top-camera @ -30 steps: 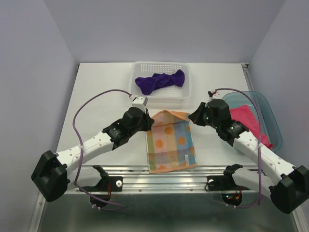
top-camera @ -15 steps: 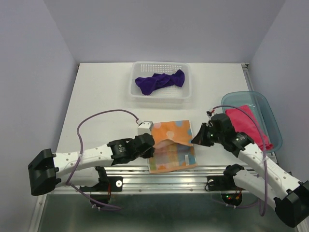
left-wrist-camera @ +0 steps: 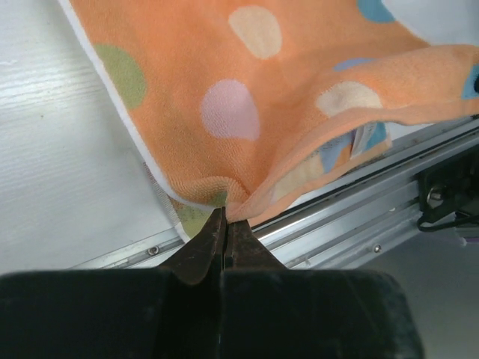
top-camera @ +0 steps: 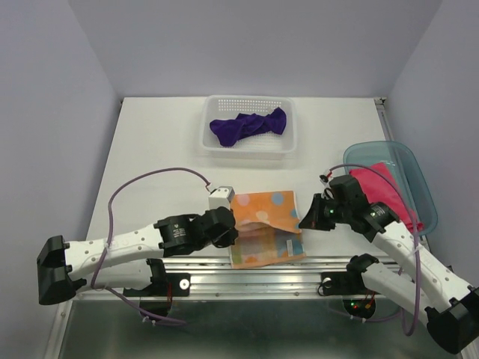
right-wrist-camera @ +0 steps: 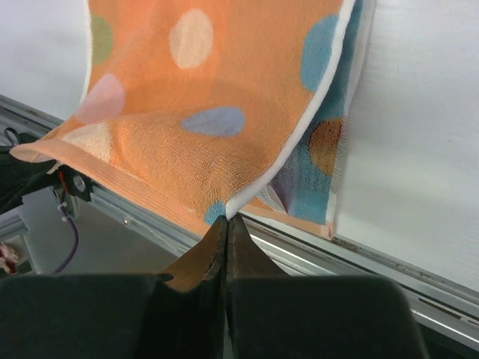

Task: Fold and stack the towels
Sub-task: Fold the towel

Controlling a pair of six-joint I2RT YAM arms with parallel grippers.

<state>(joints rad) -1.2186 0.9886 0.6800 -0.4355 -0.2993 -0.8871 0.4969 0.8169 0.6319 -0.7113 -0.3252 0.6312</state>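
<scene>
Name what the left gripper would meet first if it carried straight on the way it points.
The orange polka-dot towel, whose corner the left gripper pinches; beyond it, probably the table.

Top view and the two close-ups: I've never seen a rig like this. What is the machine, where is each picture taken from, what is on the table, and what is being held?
The machine is a robot with a left arm and a right arm, bolted at the near edge of a white table. The wide picture comes from a fixed camera above and behind them. Each close-up comes from a camera on one wrist, looking along that arm's two fingers. The left gripper and the right gripper are each shut on a corner of the dotted towel, holding one edge up over the part that lies flat. A purple towel lies bunched in a white basket at the back. A pink towel lies in a teal tray on the right.
</scene>
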